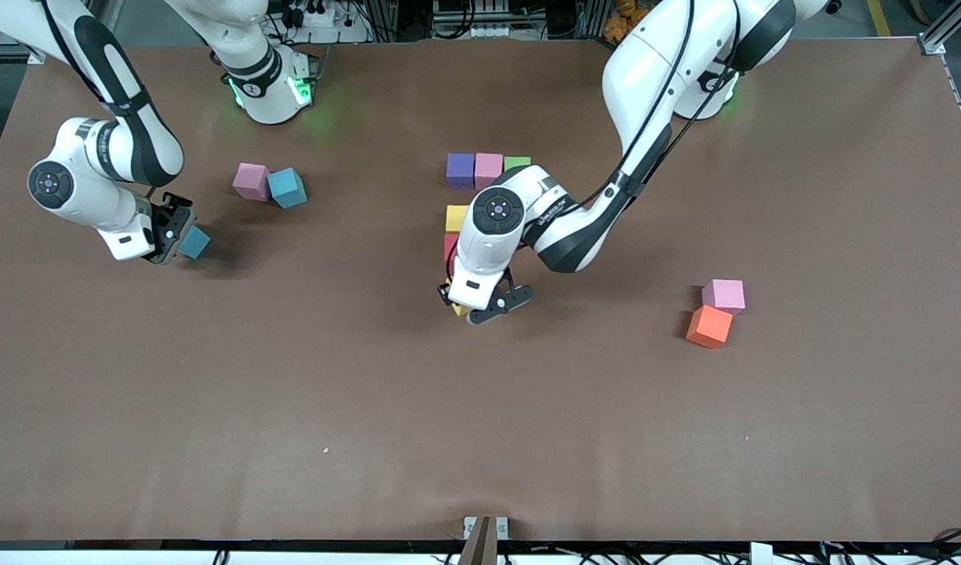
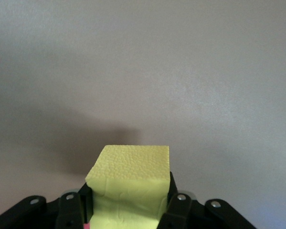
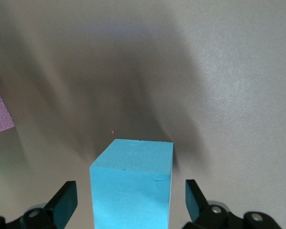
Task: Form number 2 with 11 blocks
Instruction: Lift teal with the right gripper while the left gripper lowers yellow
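Your left gripper (image 1: 486, 304) is clamped on a yellow cube (image 2: 129, 183), low over the table at the near end of the column: yellow block (image 1: 456, 217), then red (image 1: 449, 245). Farther from the camera sits a row of purple (image 1: 460, 169), pink (image 1: 488, 168) and green (image 1: 517, 162). Your right gripper (image 1: 174, 231) stands wide around a blue cube (image 3: 133, 183), fingers (image 3: 64, 202) apart from its sides. The foam is matte and pebbled. Bare table (image 1: 370, 408) lies open nearer the camera.
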### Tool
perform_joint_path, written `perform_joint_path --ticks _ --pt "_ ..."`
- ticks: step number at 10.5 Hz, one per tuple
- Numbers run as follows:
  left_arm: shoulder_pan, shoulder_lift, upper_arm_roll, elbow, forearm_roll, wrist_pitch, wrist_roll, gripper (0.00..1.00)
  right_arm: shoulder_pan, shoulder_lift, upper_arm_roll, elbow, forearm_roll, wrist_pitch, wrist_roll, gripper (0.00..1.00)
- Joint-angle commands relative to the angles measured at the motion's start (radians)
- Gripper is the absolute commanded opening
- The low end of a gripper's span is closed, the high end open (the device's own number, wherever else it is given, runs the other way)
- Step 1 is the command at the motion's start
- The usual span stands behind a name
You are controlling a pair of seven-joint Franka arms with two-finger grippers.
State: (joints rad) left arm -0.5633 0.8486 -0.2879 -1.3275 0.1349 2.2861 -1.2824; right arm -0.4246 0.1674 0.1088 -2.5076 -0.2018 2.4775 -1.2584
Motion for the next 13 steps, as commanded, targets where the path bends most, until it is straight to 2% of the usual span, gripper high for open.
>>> perform_joint_path --ticks 1,3,6,7,10,13 --pt "-0.007 0.007 0.012 0.010 -0.018 0.009 0.083 0.33 -0.046 0.024 0.015 0.001 -0.018 0.038 -0.064 1.00" --pt "-0.007 0.010 0.012 0.008 -0.021 0.009 0.129 0.34 -0.082 0.063 0.015 0.001 -0.018 0.087 -0.114 1.00" --pt "-0.016 0.026 0.012 0.005 -0.021 -0.002 0.210 0.34 -0.080 0.072 0.017 0.003 -0.019 0.092 -0.118 1.00" --pt "-0.017 0.032 0.012 0.005 -0.021 -0.008 0.244 0.33 -0.080 0.075 0.017 0.003 -0.019 0.098 -0.119 0.96" --pt "-0.029 0.043 0.012 0.007 -0.020 -0.008 0.288 0.34 -0.074 0.072 0.020 0.004 -0.018 0.097 -0.156 0.61" --pt "-0.033 0.043 0.012 0.007 -0.020 -0.008 0.343 0.34 -0.072 0.066 0.022 0.007 -0.016 0.095 -0.156 0.58"
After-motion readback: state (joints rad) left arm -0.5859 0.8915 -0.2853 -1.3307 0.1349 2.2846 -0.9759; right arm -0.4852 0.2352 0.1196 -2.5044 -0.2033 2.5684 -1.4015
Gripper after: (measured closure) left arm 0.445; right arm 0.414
